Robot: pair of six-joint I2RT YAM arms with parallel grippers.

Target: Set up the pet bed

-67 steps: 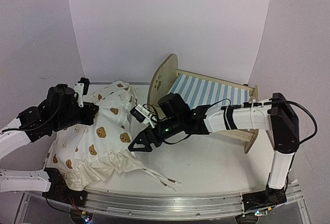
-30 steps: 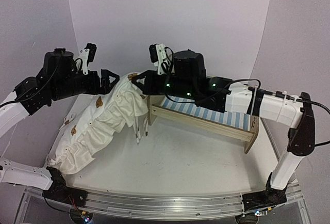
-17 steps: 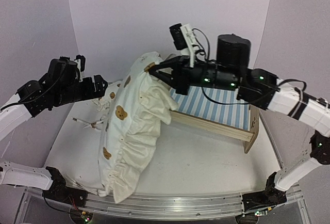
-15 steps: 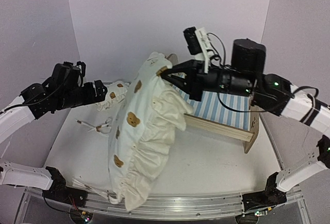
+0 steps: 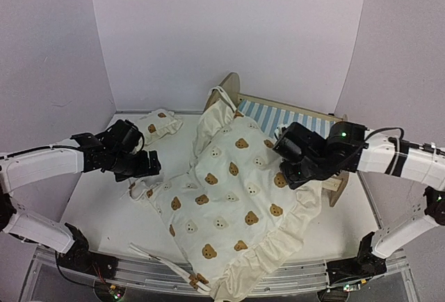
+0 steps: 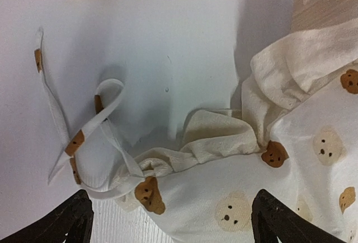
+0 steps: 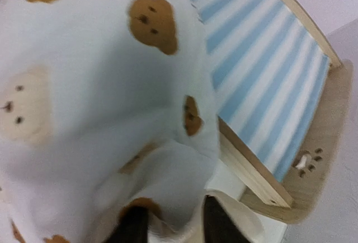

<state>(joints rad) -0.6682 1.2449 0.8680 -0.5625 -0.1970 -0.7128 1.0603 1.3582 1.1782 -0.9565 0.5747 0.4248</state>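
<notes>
Pet bed [image 5: 299, 118] half-covered by bear-print cushion [image 5: 236, 191]; pillow [image 5: 157, 124] beyond left tool [image 6: 176, 225], spread, empty; right tool [image 7: 170, 223] against cushion, grip unclear.

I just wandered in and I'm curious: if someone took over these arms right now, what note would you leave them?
Left gripper: open, empty, above the cushion's tie corner.
Right gripper: jaws apart with cushion cloth between; grip unclear.
Pet bed stands back right; cushion drapes over it, mostly spilling onto the table. Pillow lies back left.
Done: cushion is on the bed. Left: square it inside the frame, add pillow.
</notes>
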